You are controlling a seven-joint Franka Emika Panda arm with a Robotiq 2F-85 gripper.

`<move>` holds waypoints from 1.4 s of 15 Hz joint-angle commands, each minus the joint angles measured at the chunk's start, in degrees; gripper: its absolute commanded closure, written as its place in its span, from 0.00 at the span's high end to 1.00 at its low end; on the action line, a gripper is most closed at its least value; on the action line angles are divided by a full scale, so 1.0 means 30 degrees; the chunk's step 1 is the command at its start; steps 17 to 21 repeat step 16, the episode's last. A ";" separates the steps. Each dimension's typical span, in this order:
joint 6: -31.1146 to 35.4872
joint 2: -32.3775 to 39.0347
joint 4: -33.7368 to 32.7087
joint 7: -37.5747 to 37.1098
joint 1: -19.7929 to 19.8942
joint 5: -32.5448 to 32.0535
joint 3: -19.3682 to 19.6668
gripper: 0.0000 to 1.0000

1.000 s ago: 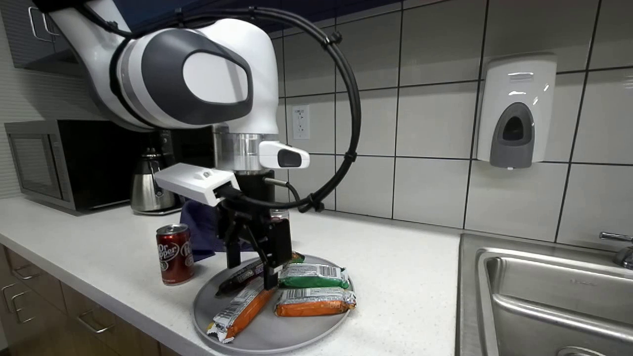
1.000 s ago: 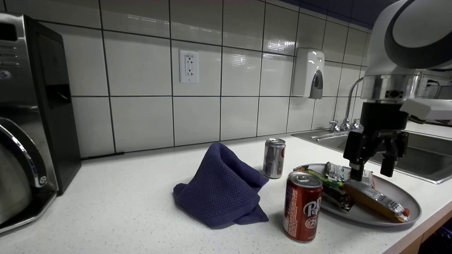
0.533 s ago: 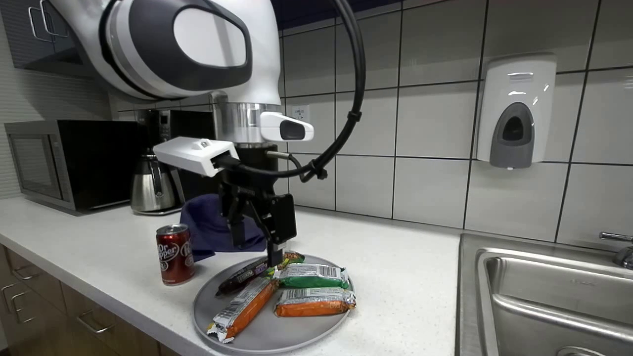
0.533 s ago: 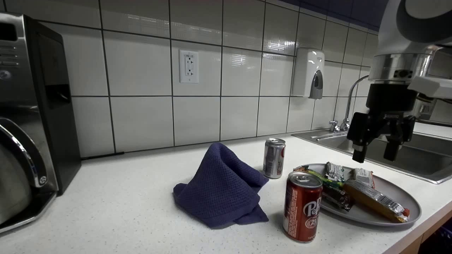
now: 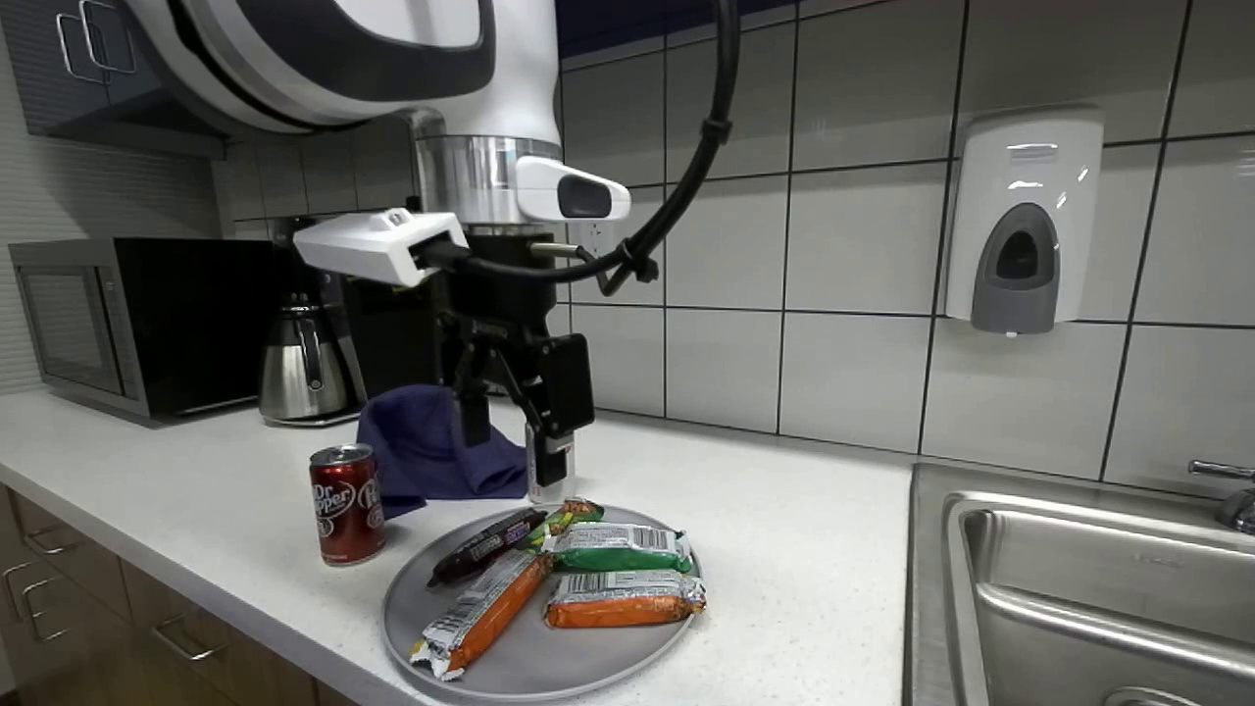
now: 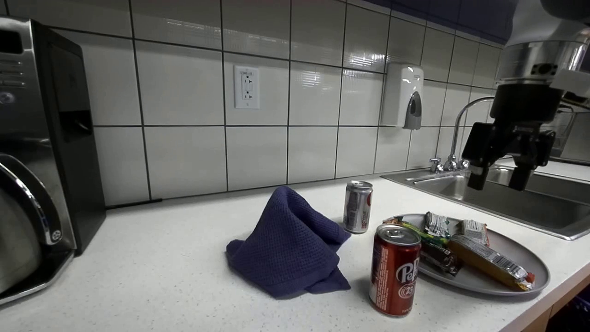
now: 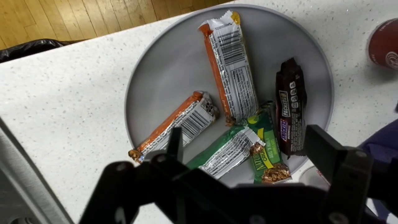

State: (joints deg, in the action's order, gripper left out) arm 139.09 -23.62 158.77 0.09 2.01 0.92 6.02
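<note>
- While the claw (image 6: pixel 498 180) hangs above the plate (image 7: pixel 174 74), it is released: its fingers (image 7: pixel 325 152) stand spread, apart from every bar below.
- The plate lies flat on the pale surface (image 5: pixel 804 549), carrying five wrapped bars.
- The brown bar (image 7: pixel 290 109), printed SNICKERS, lies on the plate's side toward the red can (image 6: pixel 395 272).
- Just beside it is the yellow-green bar (image 7: pixel 273 149), one end reaching the rim.
- The green bar (image 7: pixel 224 152) rests its silvery end on the yellow-green bar.
- The middle orange bar (image 7: pixel 231 71) has one end near both green wrappers; the sink-side orange bar (image 7: pixel 186 123) reaches the rim.
- The red can stands upright beside the plate; the silver can (image 6: pixel 358 207), also upright, is just beside the heaped blue cloth (image 6: pixel 290 249).
- The sink (image 5: pixel 1128 608) is set into the surface.
</note>
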 commanded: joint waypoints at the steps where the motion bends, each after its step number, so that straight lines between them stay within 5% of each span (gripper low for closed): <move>1: -0.1182 -0.1619 0.0195 0.0929 0.0244 0.0341 0.0232 1.00; 21: -0.1055 -0.1125 -0.0020 0.0529 0.0289 0.0171 0.0047 1.00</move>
